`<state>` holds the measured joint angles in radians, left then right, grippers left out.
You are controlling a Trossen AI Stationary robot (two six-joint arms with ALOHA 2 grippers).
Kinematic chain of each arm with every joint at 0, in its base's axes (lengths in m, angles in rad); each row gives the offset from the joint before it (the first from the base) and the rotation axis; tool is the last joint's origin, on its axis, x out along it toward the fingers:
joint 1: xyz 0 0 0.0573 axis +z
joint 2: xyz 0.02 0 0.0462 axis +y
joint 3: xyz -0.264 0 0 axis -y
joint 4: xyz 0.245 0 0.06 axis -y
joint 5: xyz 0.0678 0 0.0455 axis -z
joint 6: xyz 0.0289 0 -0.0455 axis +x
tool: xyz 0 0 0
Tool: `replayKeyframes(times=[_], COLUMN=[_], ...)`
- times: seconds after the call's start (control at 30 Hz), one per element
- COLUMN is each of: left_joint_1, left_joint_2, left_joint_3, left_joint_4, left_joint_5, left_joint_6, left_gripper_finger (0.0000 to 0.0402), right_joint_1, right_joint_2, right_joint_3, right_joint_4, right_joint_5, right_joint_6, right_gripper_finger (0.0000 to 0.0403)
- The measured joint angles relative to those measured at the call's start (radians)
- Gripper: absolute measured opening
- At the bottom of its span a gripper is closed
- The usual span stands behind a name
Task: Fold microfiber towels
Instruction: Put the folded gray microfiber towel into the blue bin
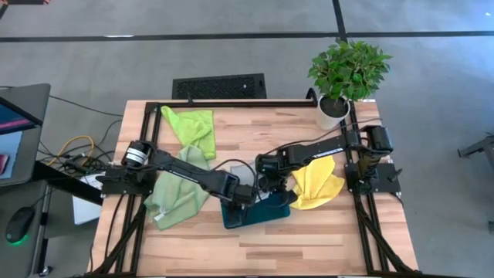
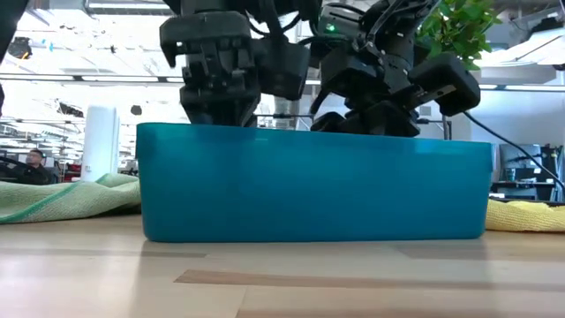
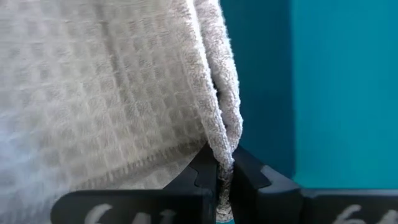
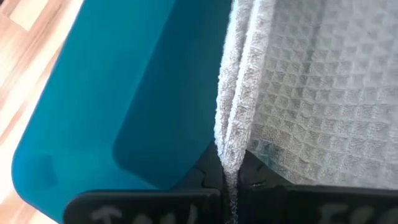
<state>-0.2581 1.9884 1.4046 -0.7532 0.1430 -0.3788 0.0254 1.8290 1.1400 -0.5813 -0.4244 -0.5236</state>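
A light grey waffle-weave towel (image 3: pixel 112 93) is partly over the teal tray (image 1: pixel 266 215), near the table's front middle. Both grippers reach down into the tray and are shut on the towel: my left gripper (image 3: pixel 224 171) from the left, my right gripper (image 4: pixel 230 169) from the right. In the low view the tray's near wall (image 2: pixel 309 190) hides both sets of fingertips and the towel. The lime green towel (image 1: pixel 193 127), the sage green towel (image 1: pixel 181 189) and the yellow towel (image 1: pixel 316 184) lie loose on the table. My left gripper pinches a folded edge of the grey towel (image 3: pixel 225 146) between its two fingers, with at least two layers showing. The fingers slant steeply down from the left. The cloth spreads away from the fingers over the tray's back side. My right gripper pinches the doubled hem edge of the grey towel (image 4: pixel 231 140) between its two fingers. It slants down from the right. The cloth runs on ahead of the fingers beside the tray's teal floor (image 4: pixel 124 106).
A potted plant (image 1: pixel 347 73) stands at the table's far right corner. Black frame rails run along both sides. Bare wood lies in front of the tray and in the far middle. A person sits far off in the room behind (image 2: pixel 35 163).
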Motion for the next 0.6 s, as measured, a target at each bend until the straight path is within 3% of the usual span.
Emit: replayKeyframes(times=[0.23,0.6], left_joint_1=[0.001,-0.001], left_joint_2=[0.008,0.011], left_joint_3=[-0.003,-0.006], left_joint_4=[0.008,-0.010], left_joint_5=[-0.061,0.016], left_joint_6=[-0.045,-0.071], left_gripper_finger=[0.0014,0.0069], right_joint_1=[0.000,-0.002], right_joint_2=[0.001,0.001], right_joint_3=[-0.002,-0.005], right_joint_4=[-0.014,-0.031], right_joint_5=[0.008,0.010], right_joint_6=[0.028,0.054], right_gripper_finger=[0.0041,0.0056])
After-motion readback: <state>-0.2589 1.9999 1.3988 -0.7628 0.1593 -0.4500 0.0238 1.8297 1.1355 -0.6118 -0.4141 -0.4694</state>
